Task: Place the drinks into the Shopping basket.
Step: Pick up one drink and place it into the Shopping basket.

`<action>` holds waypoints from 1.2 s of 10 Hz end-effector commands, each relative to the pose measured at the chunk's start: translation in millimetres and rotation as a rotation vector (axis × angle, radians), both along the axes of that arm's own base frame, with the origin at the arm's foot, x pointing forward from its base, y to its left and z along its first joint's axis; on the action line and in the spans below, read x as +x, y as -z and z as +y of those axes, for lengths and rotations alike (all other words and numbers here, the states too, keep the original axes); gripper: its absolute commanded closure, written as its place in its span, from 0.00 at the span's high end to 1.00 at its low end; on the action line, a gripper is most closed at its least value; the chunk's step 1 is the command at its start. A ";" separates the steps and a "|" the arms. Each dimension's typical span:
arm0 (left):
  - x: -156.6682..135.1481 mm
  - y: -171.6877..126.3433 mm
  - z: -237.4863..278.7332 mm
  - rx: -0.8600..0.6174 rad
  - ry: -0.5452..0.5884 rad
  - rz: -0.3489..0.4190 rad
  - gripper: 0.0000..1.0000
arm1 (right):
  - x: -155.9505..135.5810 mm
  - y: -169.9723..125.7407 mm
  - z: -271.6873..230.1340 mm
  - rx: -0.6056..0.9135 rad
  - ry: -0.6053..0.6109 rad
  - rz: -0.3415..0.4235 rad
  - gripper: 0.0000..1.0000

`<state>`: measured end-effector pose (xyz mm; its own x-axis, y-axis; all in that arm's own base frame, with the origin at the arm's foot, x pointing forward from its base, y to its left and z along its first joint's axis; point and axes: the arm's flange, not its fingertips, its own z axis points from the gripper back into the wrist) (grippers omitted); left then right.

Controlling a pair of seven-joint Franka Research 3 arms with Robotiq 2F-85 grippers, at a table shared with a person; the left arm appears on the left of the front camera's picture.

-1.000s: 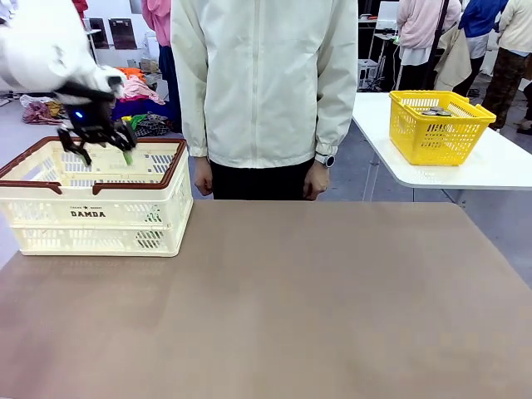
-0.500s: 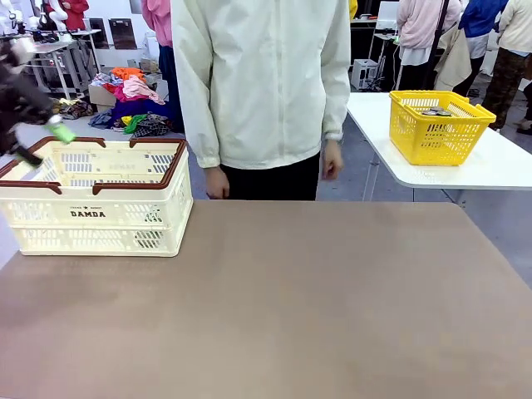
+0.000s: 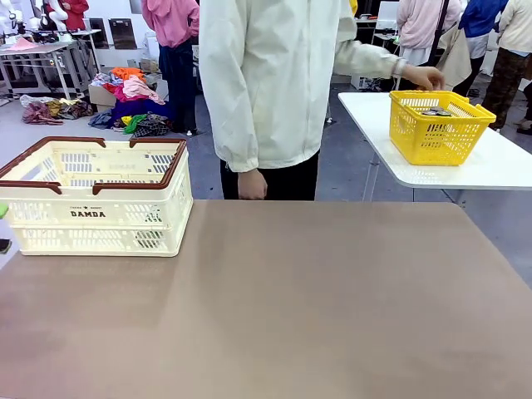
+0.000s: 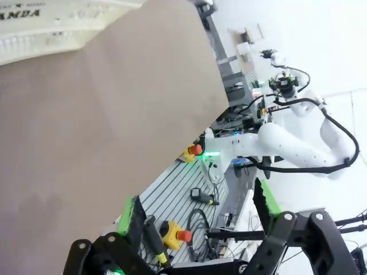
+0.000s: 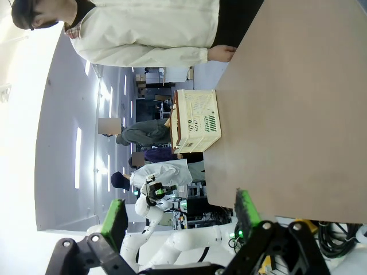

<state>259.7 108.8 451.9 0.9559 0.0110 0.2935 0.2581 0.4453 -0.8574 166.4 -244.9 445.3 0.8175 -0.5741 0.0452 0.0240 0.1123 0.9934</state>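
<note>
Left gripper and right gripper both gape wide, holding nothing. The Shopping basket sits at the brown table's far left corner. On a white side table stands a yellow basket, with the person's hand at its rim.

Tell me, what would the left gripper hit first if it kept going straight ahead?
Probably the grey ribbed platform strewn with cables, just past the table edge. The left gripper, jaws open and empty, frames that spot, though depth is hard to judge.
</note>
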 end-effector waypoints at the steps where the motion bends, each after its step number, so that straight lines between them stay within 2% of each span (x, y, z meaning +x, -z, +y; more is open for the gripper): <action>1: -6.4 -28.1 -20.1 0.083 0.036 -0.003 1.00 | 1.2 -3.6 2.6 0.013 0.011 -0.015 1.00; 12: -6.4 -28.1 -20.1 0.083 0.036 -0.003 1.00 | 1.2 -3.6 2.6 0.013 0.011 -0.015 1.00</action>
<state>255.6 87.6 478.5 0.9502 -0.0534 0.3071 0.2897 0.5153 -0.8066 166.4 -244.9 445.4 0.8175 -0.5742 0.0456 0.0237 0.1126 0.9934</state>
